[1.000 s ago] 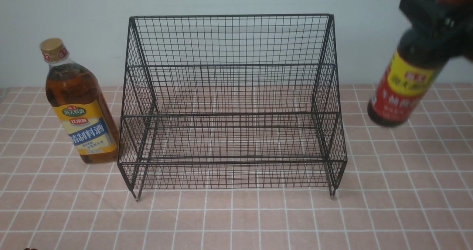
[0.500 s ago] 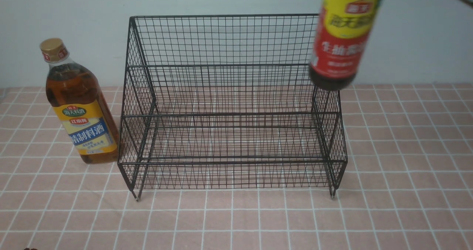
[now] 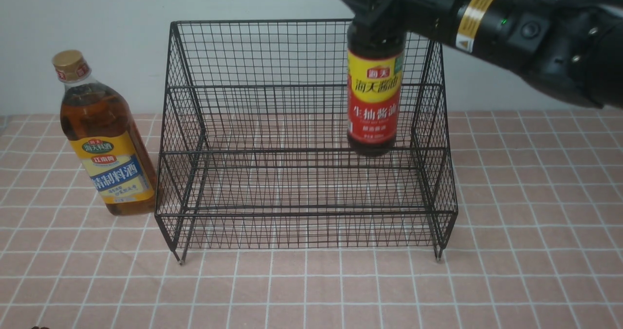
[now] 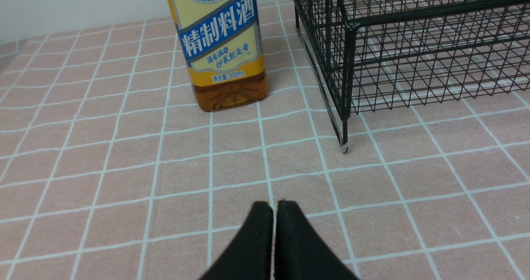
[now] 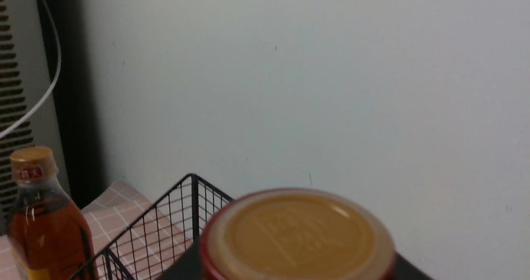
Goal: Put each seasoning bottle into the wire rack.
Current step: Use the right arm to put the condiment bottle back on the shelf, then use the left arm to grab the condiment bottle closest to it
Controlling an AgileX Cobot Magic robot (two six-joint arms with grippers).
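My right gripper (image 3: 375, 8) is shut on the neck of the dark bottle (image 3: 374, 100) with the yellow-red label. It holds the bottle upright over the wire rack (image 3: 302, 51), above the right part of the upper tier, its base near the tier's front rail. The bottle's cap (image 5: 296, 234) shows low in the right wrist view; the fingers are hidden there. The amber bottle (image 3: 102, 139) with the gold cap stands on the cloth just left of the rack; it also shows in the left wrist view (image 4: 221, 44) and the right wrist view (image 5: 41, 222). My left gripper (image 4: 275, 205) is shut and empty, low over the cloth in front of the amber bottle.
A pink checked tablecloth (image 3: 311, 290) covers the table. A pale wall (image 3: 97, 17) stands close behind the rack. The rack's front left foot (image 4: 343, 147) is near my left gripper. A vent panel and a white cable (image 5: 25, 85) show past the amber bottle.
My right arm has carried the dark bottle left from beside the rack, over its right side, and brought it upright over the rack. The amber bottle has not moved.
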